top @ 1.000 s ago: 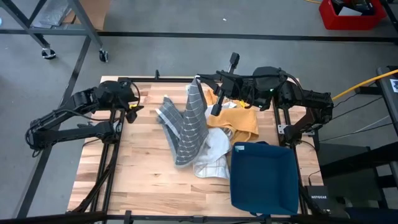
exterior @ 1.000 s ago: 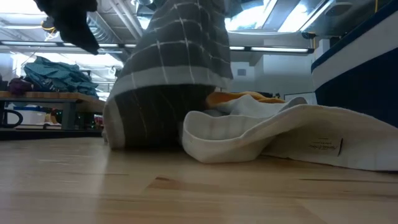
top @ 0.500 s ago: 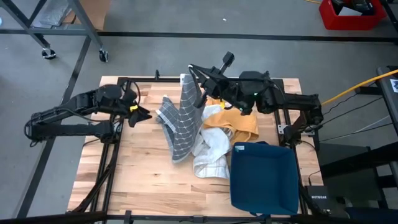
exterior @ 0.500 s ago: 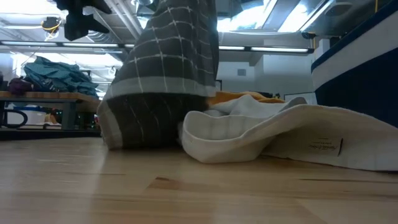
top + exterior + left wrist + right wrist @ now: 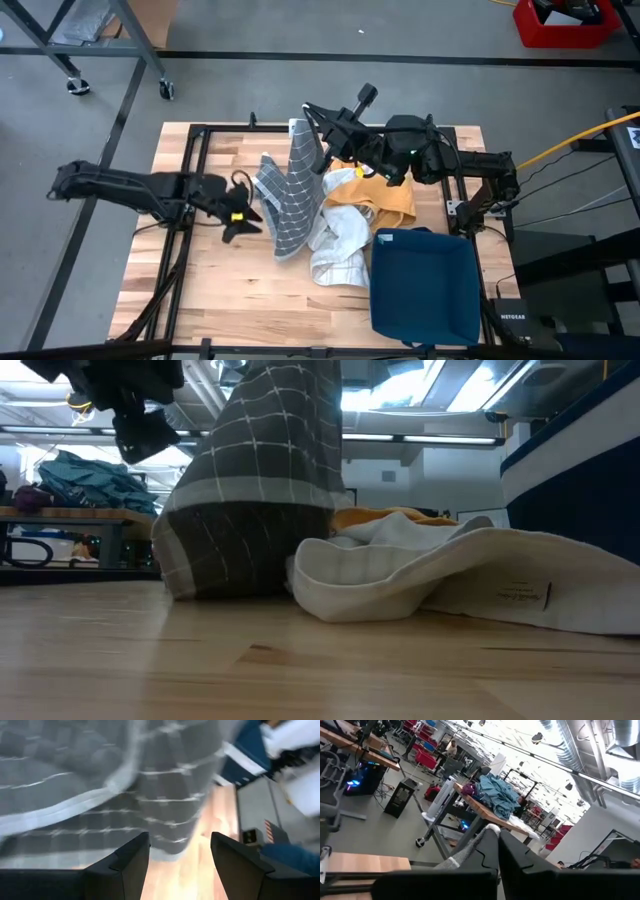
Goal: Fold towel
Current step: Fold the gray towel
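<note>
the right gripper (image 5: 312, 125) is clamped on a top edge of the grey checked towel (image 5: 290, 195), holding it lifted so it hangs down to the table (image 5: 200, 290). the left gripper (image 5: 240, 215), fingers spread, sits just beside the towel's lower edge, apparently not touching it.
</note>
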Robot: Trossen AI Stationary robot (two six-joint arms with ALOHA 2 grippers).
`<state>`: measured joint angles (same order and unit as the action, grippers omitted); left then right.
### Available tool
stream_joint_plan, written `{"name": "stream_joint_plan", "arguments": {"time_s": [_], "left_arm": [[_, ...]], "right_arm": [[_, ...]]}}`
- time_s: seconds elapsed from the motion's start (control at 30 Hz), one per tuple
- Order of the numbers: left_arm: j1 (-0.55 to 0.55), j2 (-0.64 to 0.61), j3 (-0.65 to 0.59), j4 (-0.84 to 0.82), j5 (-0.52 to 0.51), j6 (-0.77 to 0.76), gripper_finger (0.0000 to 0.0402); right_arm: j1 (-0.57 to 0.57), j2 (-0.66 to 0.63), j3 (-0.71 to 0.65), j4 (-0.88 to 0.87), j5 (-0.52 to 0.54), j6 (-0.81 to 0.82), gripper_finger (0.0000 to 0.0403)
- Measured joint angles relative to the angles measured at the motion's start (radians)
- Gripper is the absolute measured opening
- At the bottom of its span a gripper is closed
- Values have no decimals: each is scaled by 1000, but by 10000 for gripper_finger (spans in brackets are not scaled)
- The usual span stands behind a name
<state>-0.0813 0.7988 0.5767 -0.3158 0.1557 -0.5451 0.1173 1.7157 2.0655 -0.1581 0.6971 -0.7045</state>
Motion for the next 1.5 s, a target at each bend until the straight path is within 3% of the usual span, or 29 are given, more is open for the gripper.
{"name": "stream_joint_plan", "arguments": {"time_s": [0.33, 0.77, 1.1, 1.5], "left_arm": [[-233, 221, -13, 287, -186, 160, 174], [-339, 564, -12, 615, -215, 92, 142], [-345, 592, -12, 467, -535, -27, 99], [-331, 416, -11, 140, -996, -113, 20]], "right_arm": [[-22, 0, 0, 4, 1, -31, 1], [-33, 0, 0, 37, -1, -33, 1], [-33, 0, 0, 35, 0, -33, 1], [-32, 0, 0, 27, 10, -17, 1]]}}
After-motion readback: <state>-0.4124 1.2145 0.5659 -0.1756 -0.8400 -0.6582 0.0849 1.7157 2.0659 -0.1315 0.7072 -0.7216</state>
